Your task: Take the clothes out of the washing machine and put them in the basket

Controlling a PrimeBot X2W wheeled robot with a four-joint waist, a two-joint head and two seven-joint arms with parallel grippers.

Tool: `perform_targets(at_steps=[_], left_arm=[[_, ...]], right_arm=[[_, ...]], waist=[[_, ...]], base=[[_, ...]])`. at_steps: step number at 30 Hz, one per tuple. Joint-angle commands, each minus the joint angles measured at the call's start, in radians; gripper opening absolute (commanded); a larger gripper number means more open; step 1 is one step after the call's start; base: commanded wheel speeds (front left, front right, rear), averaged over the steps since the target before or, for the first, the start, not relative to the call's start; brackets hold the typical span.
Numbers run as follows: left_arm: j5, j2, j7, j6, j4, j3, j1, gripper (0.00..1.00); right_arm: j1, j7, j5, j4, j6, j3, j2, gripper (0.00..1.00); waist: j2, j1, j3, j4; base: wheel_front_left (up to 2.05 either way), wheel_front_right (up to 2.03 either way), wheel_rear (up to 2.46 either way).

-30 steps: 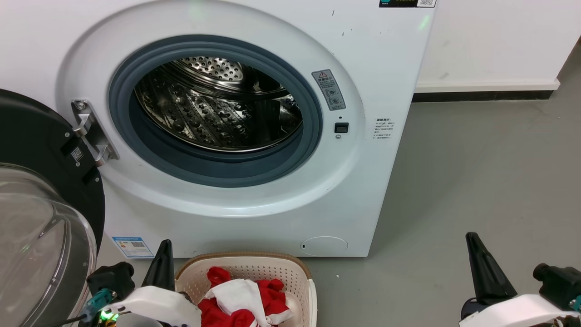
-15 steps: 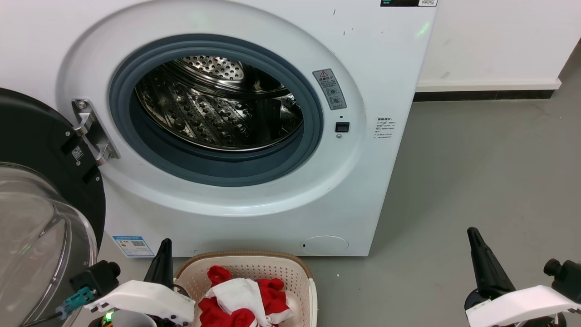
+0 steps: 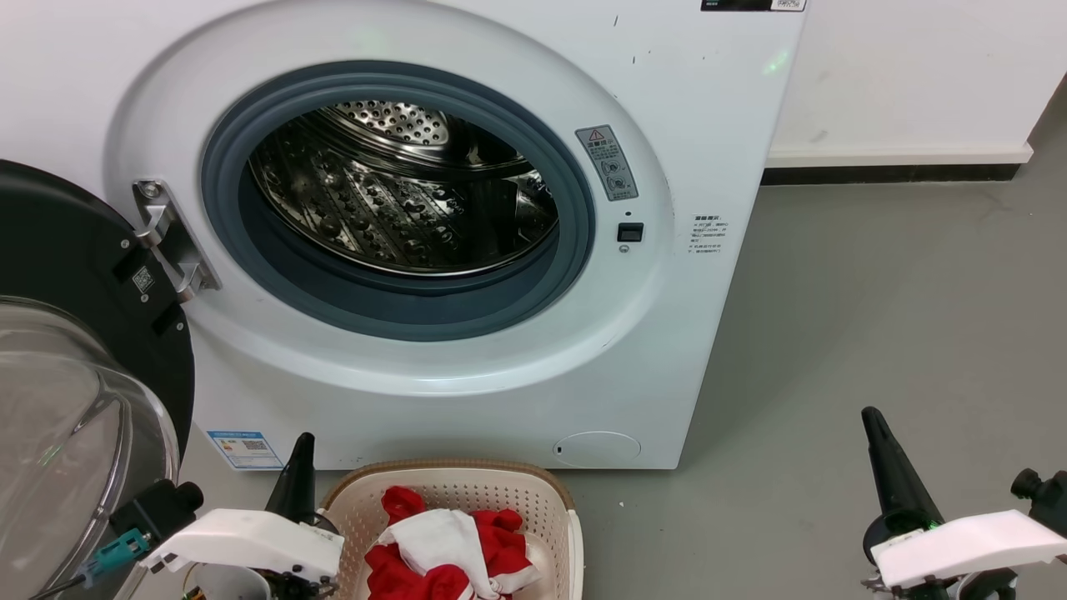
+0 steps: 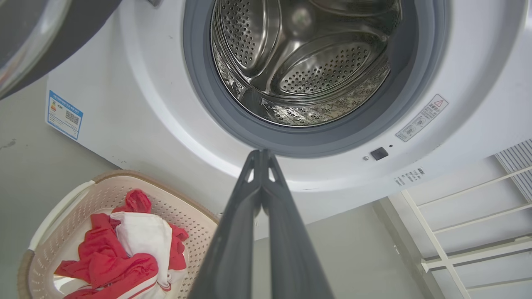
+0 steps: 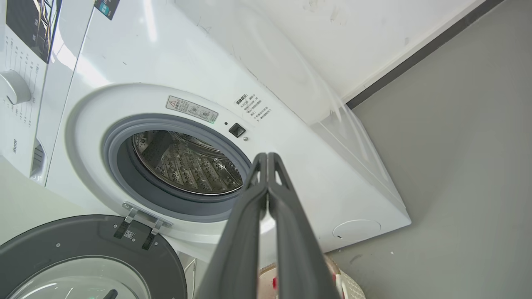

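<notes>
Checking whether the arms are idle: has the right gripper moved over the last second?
Yes, slightly. The right gripper has crept up the head view, its tip now higher against the washing machine's bottom edge.

Washing machine (image 3: 708, 125): white casing; grey rubber porthole rim (image 3: 400, 312); silver steel drum (image 3: 392, 208), dotted with perforations.
Door (image 3: 58, 242): dark frame, clear glass.
Basket (image 3: 492, 492): cream, perforated sides, brown woven-look edge.
Clothes (image 3: 500, 542): red with white panels.
Floor (image 3: 875, 292): plain grey.
Label (image 3: 242, 450): blue-bordered, on the machine's lower left corner.
</notes>
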Motion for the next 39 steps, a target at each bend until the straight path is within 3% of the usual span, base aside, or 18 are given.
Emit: perform_targets(at_steps=[1, 39], left_arm=[[-0.03, -0.002, 0.005, -0.008, -0.007, 0.01, -0.03, 0.0], [-0.422, -0.034, 0.066, -0.079, 0.041, 0.076, -0.065, 0.0]], right_arm=[[-0.027, 0.003, 0.033, -0.002, 0.0, -0.003, -0.008, 0.0], [-0.098, 0.047, 0.443, 0.099, 0.0, -0.031, -0.008, 0.0]], waist=[[-0.0001, -0.0001, 0.0, 0.0], [-0.0001, -0.0001, 0.007, 0.005]], base=[[0.0, 0.0, 0.0], [0.0, 0.0, 0.0]])
